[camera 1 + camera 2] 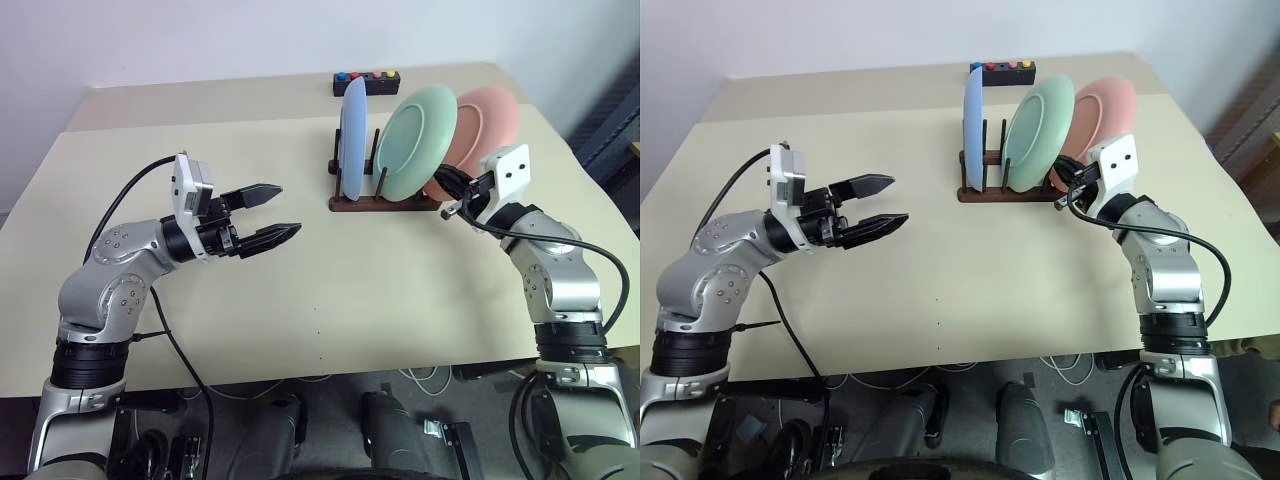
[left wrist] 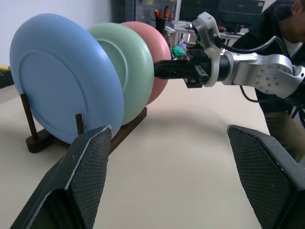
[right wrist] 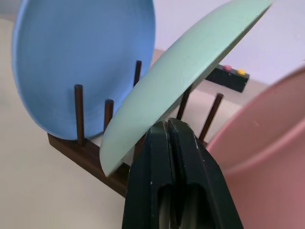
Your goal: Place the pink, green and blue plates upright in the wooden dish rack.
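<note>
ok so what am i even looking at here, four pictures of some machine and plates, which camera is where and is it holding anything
It is a two-armed robot at a beige table. Two pictures come from cameras in its head, looking down over both arms. The other two come from cameras on its wrists, looking along the black fingers.

On the table stands a small wooden rack with three plates in it: a blue plate nearly upright, a green plate leaning, and a pink plate at the end, also leaning. Behind the rack lies a black box with coloured buttons.

The left gripper is open and holds nothing. The right gripper is shut, its tip close to the lower edges of the green and pink plates; whether it touches them is unclear.
</note>
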